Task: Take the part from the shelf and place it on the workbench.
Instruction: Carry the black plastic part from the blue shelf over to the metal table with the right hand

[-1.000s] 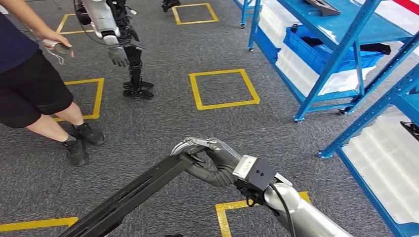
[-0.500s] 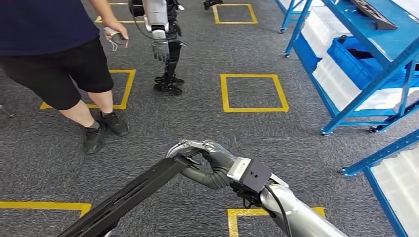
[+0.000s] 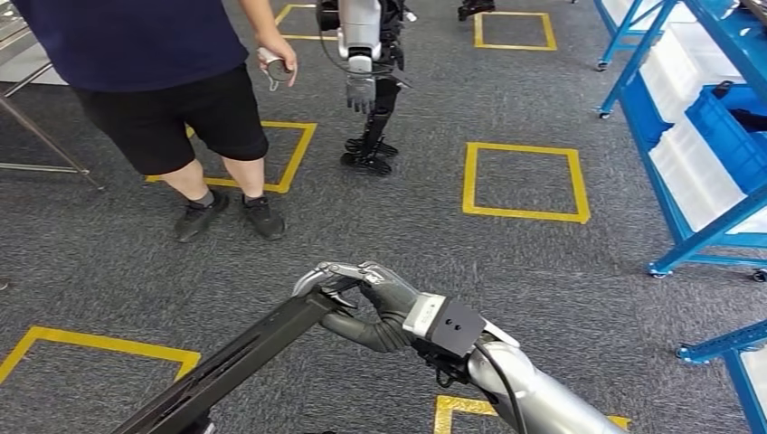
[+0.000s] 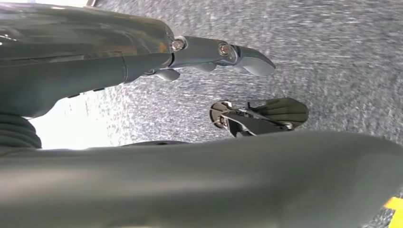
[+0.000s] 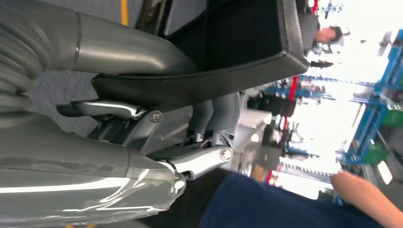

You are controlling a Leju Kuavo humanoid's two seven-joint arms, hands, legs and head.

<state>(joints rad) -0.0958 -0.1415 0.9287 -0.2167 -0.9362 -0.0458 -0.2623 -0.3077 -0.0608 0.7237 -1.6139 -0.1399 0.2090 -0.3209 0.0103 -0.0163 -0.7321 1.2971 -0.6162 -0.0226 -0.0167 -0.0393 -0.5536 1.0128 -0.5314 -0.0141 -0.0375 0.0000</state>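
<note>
The part (image 3: pixel 244 353) is a long black channel-like bar that slants across the lower middle of the head view. My right hand (image 3: pixel 366 303) grips its upper end, with the fingers wrapped over the edge. The right wrist view shows that hand (image 5: pixel 142 142) clamped on the bar's black rim (image 5: pixel 237 47). The bar's lower end runs out at the bottom left of the head view. In the left wrist view my left hand (image 4: pixel 142 61) is open and empty. A dark finger (image 4: pixel 259 114) stretches out above grey carpet.
A person (image 3: pixel 163 54) in dark shorts stands ahead on the left, holding a small object. Another robot (image 3: pixel 366 54) stands beside them. Blue shelving (image 3: pixel 687 136) with a blue bin (image 3: pixel 733 127) lines the right side. Yellow taped squares (image 3: pixel 525 176) mark the carpet. A metal frame leg (image 3: pixel 36 127) shows far left.
The camera has turned left: the shelving slid toward the right edge, and the person and the other robot came toward the middle. My right hand's grip on the part is unchanged.
</note>
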